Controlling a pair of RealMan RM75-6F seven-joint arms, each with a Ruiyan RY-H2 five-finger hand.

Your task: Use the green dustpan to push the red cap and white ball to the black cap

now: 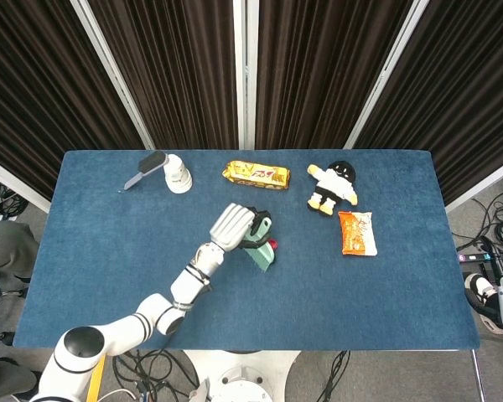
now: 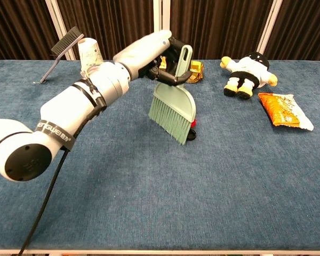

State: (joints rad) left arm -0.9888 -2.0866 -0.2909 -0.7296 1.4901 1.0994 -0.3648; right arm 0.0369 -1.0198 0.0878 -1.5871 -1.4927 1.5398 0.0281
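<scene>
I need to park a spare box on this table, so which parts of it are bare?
The near half of the table is bare, as is the right front below the chip bag. The far edge is crowded: brush, white paper cups, biscuit pack, plush doll. The middle holds the left hand with the dustpan.
</scene>
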